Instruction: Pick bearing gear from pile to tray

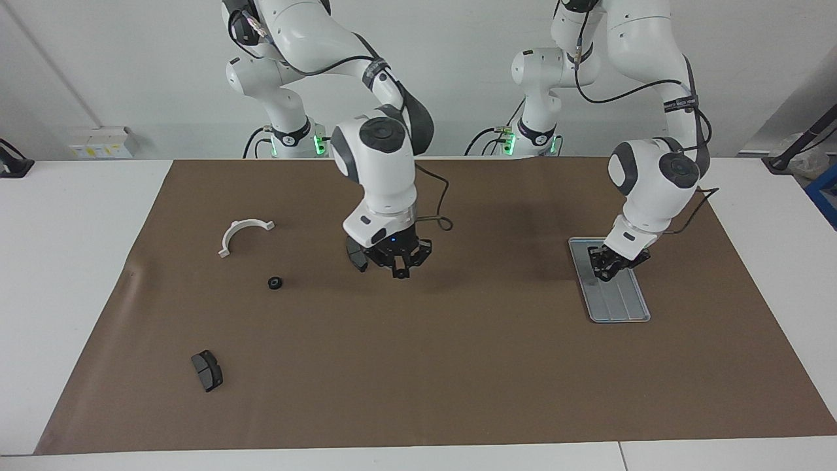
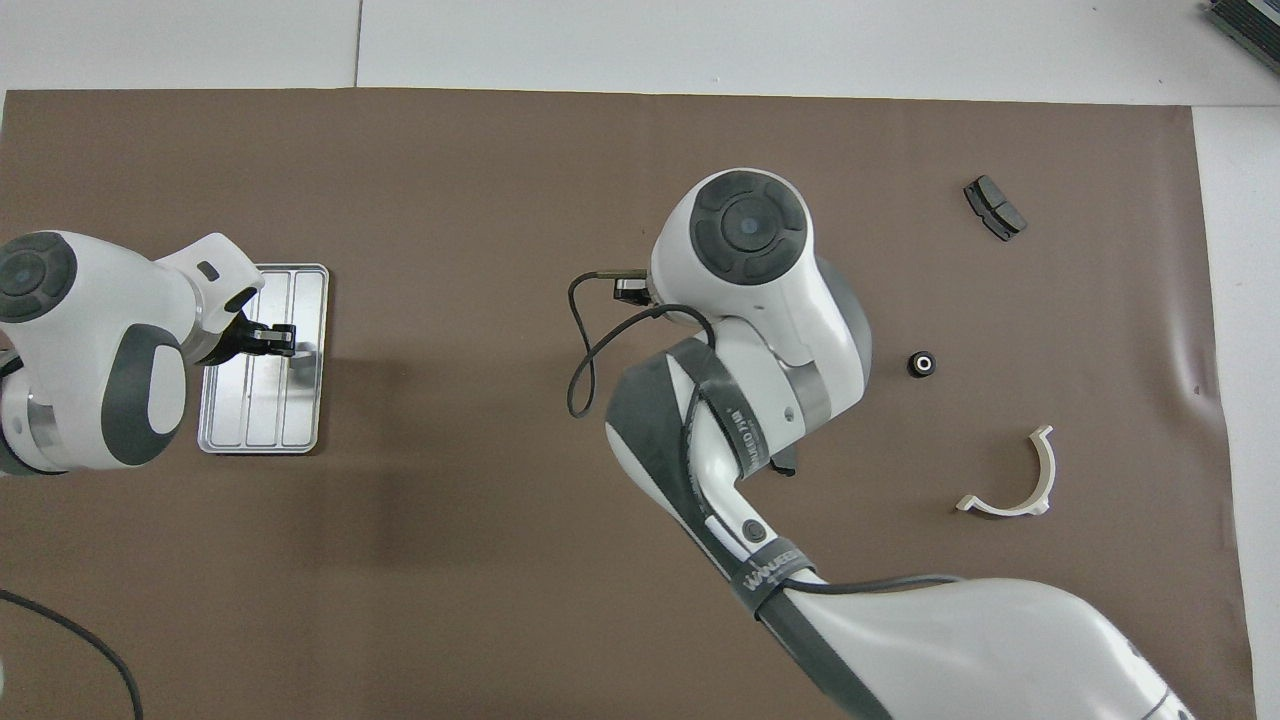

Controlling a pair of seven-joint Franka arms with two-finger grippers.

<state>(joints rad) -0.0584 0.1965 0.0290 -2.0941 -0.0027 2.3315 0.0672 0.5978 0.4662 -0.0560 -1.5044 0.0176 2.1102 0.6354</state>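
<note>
The pile lies loose toward the right arm's end: a white half-ring [image 1: 243,234] [image 2: 1015,480], a tiny black round piece [image 1: 275,283] [image 2: 921,364], and a dark grey pad [image 1: 206,370] [image 2: 994,207] farthest from the robots. A second dark pad [image 1: 356,256] lies near the table's middle, partly hidden by my right gripper [image 1: 399,265], which hangs well above the table. In the overhead view that gripper is hidden under its own arm. The silver tray [image 1: 618,301] [image 2: 262,410] lies toward the left arm's end. My left gripper [image 1: 607,267] [image 2: 275,338] is low over the tray.
A brown mat [image 1: 458,379] covers most of the white table [image 1: 65,275]. A black cable [image 2: 585,350] loops from the right wrist. A small white box [image 1: 101,142] sits by the wall past the right arm's end.
</note>
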